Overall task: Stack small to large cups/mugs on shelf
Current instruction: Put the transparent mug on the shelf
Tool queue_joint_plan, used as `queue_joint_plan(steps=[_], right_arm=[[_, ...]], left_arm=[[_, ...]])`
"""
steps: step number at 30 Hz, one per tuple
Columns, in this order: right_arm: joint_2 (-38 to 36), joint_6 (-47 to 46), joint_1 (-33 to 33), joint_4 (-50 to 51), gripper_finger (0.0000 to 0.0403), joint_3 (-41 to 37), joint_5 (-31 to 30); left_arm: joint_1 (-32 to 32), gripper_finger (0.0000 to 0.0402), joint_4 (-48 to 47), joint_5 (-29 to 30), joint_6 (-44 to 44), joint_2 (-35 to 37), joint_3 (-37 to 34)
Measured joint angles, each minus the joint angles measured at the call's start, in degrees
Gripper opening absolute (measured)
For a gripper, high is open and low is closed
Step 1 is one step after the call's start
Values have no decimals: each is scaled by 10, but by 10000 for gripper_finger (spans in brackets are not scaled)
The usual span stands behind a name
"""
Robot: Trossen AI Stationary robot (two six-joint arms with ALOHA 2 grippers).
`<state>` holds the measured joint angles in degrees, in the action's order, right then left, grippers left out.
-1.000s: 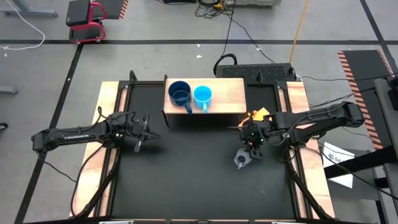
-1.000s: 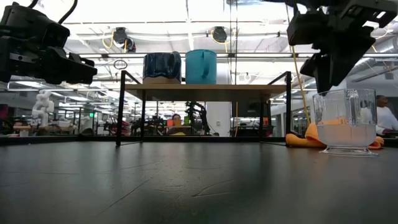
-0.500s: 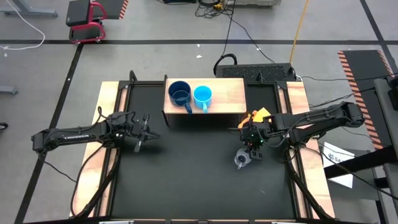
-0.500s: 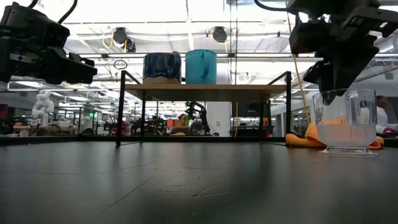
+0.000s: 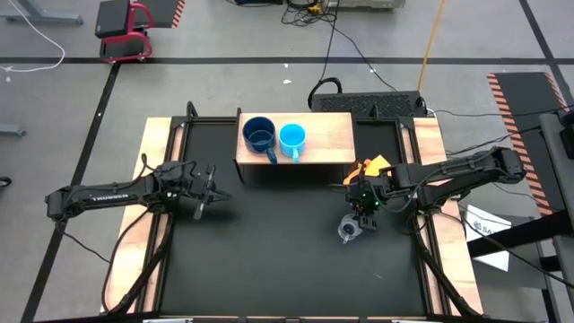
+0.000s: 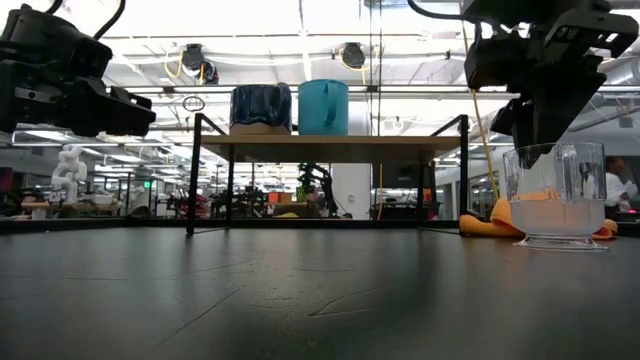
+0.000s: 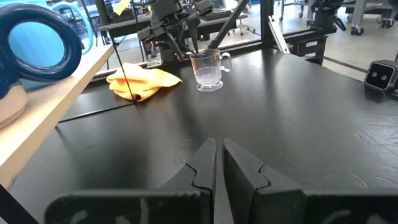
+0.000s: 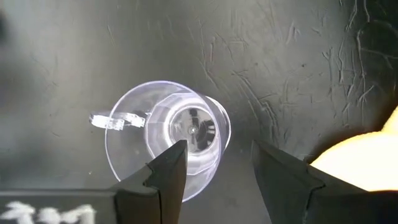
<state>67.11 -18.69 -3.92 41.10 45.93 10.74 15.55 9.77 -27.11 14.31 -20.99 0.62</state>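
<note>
My right gripper (image 8: 214, 163) hangs over the small clear glass cup (image 8: 166, 138), fingers spread apart and holding nothing. In the right wrist view, one finger lies across the cup's rim and the other stands just outside its wall; whether either pad touches the glass I cannot tell. In the low view the gripper (image 6: 535, 125) sits above the cup's (image 6: 557, 195) rim, at the side away from the handle. The cup stands upright on the black table (image 5: 278, 242), its handle pointing away from the orange-yellow cloth (image 5: 372, 166), which lies just beyond it on the mat.

My left gripper (image 7: 219, 163) waits well apart on the left side of the table, raised off the surface, its fingers drawn almost together with only a thin slit between them, gripping nothing.

The shelf (image 5: 323, 135) stands at the far middle of the table. On its light wood top sit the dark navy-blue mug (image 5: 259, 135) and the light sky-blue mug (image 5: 291, 137), side by side and upright, navy to the left, their handles toward the near edge.
</note>
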Motion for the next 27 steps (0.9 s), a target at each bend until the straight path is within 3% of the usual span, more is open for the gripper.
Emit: queue_joint_plan(steps=[17, 27], right_arm=[[1, -21, 0, 11, 174, 0, 0], [40, -33, -12, 5, 174, 0, 15]], left_arm=[[0, 31, -7, 0, 0, 0, 0], [0, 31, -8, 0, 4, 0, 0]])
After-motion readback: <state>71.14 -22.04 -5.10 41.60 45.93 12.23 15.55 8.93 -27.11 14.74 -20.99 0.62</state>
